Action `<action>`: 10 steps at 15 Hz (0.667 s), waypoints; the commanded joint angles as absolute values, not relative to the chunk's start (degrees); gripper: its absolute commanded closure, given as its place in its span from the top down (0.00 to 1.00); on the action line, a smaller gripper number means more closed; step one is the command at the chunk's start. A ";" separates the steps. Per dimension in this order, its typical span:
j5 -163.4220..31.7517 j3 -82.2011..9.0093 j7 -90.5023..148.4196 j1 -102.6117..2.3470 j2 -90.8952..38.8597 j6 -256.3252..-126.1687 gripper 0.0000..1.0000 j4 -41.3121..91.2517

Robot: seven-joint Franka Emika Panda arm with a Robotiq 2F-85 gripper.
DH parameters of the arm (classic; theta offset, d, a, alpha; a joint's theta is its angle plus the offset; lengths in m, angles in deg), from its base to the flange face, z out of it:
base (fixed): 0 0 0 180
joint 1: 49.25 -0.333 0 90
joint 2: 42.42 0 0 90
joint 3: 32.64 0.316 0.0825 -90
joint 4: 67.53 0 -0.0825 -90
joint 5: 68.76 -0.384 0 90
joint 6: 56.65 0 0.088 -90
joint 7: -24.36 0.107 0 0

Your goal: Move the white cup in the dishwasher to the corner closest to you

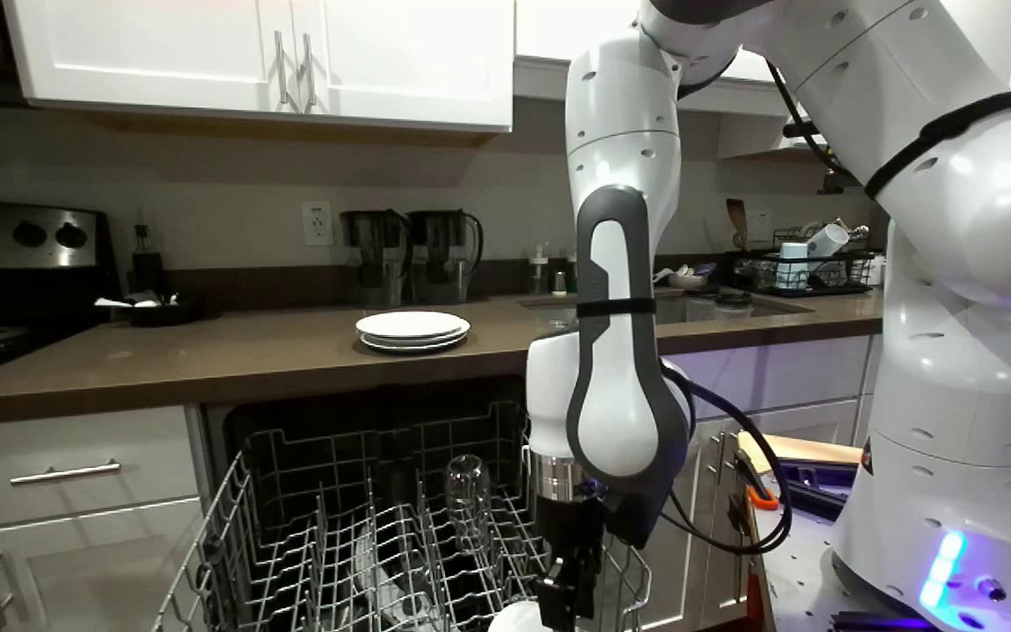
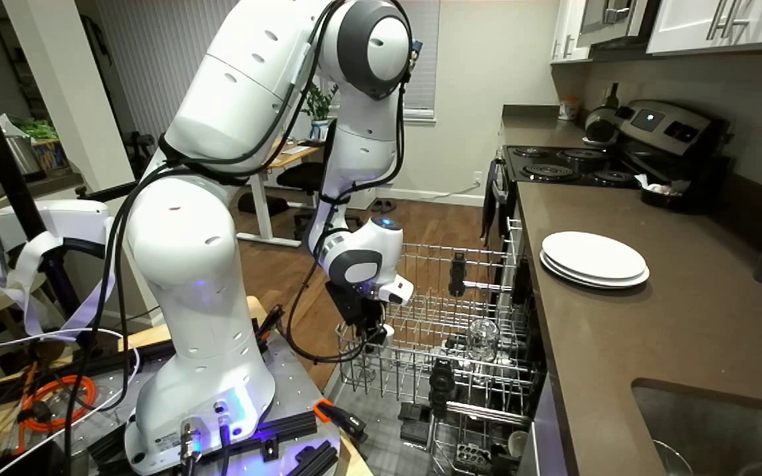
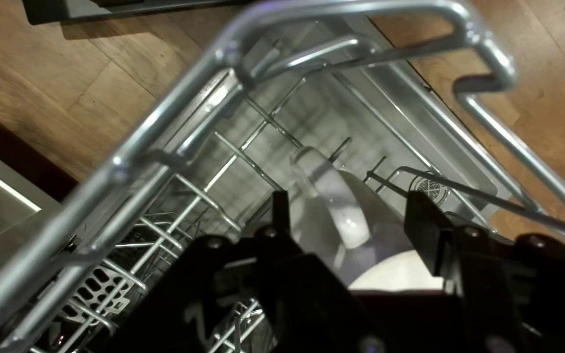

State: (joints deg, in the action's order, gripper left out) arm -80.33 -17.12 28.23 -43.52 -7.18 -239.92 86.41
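Note:
The white cup stands in the grey wire rack, its handle facing up in the wrist view. A rack corner lies close above it there. My gripper is low at the rack, its fingers spread apart on either side of the handle and cup body. Whether they touch the cup cannot be seen. In an exterior view the cup shows partly beside my gripper. In an exterior view the cup shows past the gripper. The dishwasher's dark interior lies behind the pulled-out rack.
A clear glass stands in the rack, also seen in an exterior view. Rack tines rise around the cup. A plate stack sits on the counter. The robot's work table borders the rack.

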 commanded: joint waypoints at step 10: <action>-79.47 -20.17 31.43 -47.01 -21.51 -234.89 0.77 94.81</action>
State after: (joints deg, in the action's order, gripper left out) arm -80.33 -19.71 29.50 -46.25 -14.63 -237.93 90.94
